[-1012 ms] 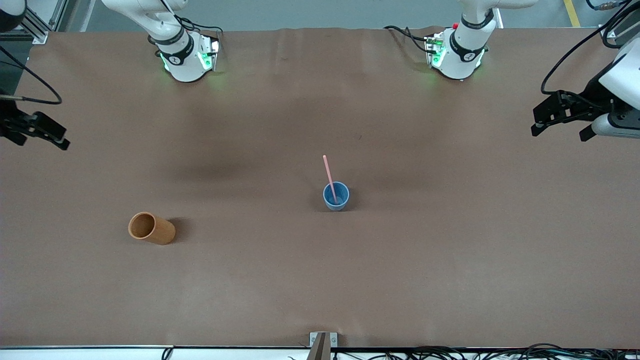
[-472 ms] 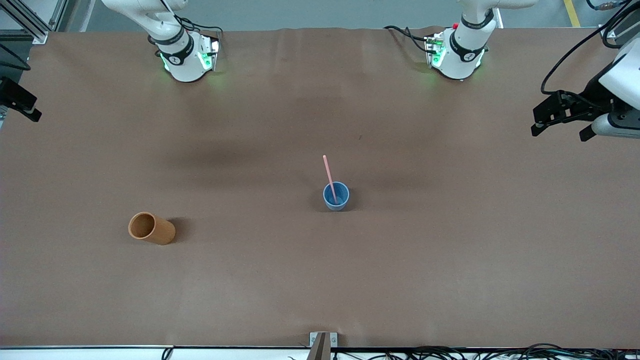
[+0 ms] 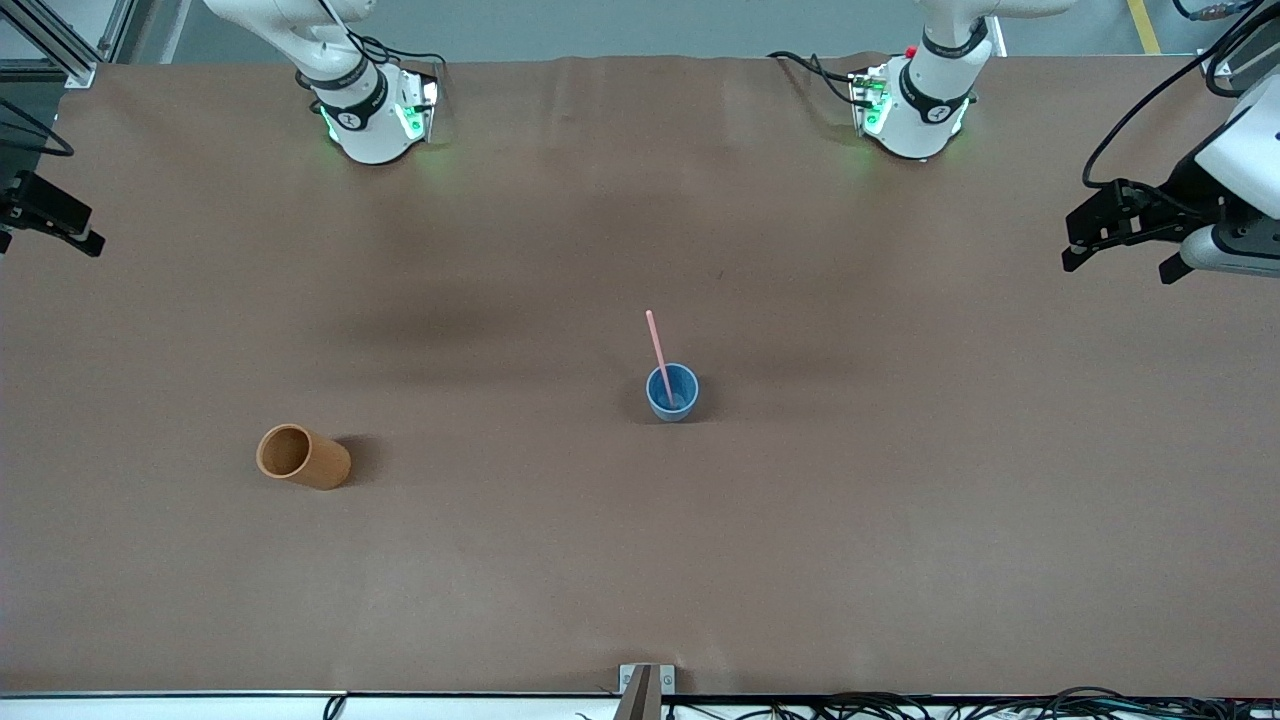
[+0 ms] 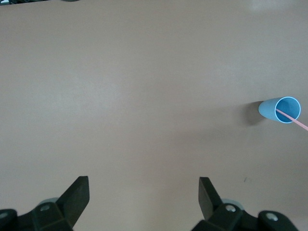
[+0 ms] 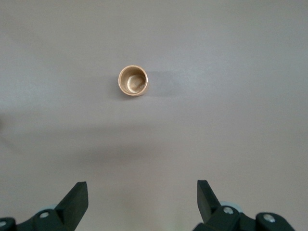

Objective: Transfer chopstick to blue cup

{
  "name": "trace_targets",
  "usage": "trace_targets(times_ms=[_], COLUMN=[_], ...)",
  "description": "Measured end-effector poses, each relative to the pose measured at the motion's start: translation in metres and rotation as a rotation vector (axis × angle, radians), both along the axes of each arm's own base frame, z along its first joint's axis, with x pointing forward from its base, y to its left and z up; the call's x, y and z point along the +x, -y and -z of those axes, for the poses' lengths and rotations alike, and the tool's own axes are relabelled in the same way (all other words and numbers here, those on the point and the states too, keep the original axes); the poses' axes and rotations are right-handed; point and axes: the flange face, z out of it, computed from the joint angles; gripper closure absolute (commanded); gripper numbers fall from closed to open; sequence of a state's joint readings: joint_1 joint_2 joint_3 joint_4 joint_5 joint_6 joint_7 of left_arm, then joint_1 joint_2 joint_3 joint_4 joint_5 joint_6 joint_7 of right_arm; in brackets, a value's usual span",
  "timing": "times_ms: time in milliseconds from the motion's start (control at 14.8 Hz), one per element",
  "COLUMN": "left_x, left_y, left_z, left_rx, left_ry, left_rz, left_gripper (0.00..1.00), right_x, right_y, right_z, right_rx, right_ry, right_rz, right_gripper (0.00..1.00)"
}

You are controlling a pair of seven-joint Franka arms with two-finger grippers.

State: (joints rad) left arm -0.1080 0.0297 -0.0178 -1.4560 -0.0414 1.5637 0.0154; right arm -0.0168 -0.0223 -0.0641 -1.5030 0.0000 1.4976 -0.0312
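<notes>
The blue cup (image 3: 672, 392) stands upright near the table's middle, and the pale-pink chopstick (image 3: 657, 350) leans inside it, its upper end poking well above the rim. The left wrist view shows the same blue cup (image 4: 280, 109) with the chopstick (image 4: 294, 119) crossing its mouth. My left gripper (image 3: 1118, 255) hovers open and holding nothing at the left arm's end of the table; its own view shows it as the left gripper (image 4: 143, 185). My right gripper (image 3: 50, 225) is open and holds nothing at the right arm's end, shown in its own view as the right gripper (image 5: 142, 189).
An orange-brown cup (image 3: 301, 456) stands toward the right arm's end, nearer the front camera than the blue cup; the right wrist view looks down into this orange-brown cup (image 5: 133, 80). Brown paper covers the table (image 3: 640, 560). Cables lie along the front edge.
The right gripper has drawn back toward the table's edge at the right arm's end and shifted slightly. The left gripper, both cups and the chopstick have not moved.
</notes>
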Motion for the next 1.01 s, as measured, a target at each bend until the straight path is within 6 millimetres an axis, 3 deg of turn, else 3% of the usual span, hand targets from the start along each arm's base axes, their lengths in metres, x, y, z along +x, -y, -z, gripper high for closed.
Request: trace_targets(times_ms=[1012], left_x=[-0.0038], left_y=[-0.0014], left_z=[0.0034], left_rx=[0.005], left_ry=[-0.038], left_rz=[0.0], left_gripper=[0.0], right_x=[0.0062], right_y=[0.0009], right_z=[0.0034], right_rx=[-0.002], right_ry=[-0.003], right_rz=[-0.058], right_gripper=[0.0])
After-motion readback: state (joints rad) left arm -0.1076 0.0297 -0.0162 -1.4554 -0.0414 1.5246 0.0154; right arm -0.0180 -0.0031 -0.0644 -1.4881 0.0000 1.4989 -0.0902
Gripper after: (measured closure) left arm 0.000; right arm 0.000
